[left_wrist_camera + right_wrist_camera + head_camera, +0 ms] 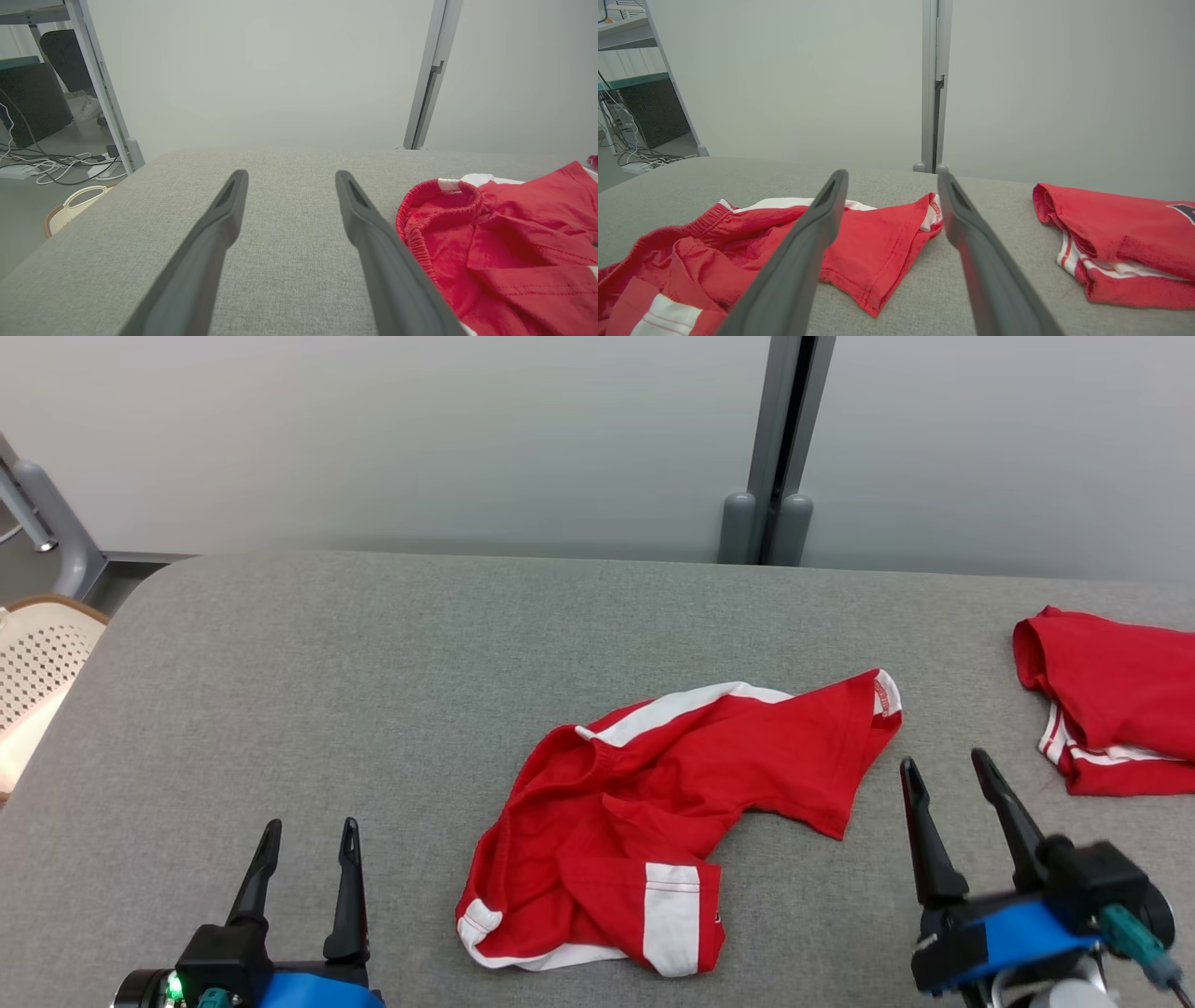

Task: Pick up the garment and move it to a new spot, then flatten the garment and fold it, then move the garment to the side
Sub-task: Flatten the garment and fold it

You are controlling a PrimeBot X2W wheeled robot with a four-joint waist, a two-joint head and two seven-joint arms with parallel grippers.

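Head view: the red garment lies crumpled in the middle of the table, probably awaiting flattening.
The left gripper and right gripper flank it, fingers wide apart and empty; next, each likely must pinch an edge.

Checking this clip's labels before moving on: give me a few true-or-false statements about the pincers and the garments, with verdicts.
1. The left pincer is open and empty. True.
2. The right pincer grips the middle garment. False: it is open, beside the garment, holding nothing.
3. The middle garment lies neatly folded. False: it lies rumpled on the grey table.
4. A second red garment lies to the right of it. True.
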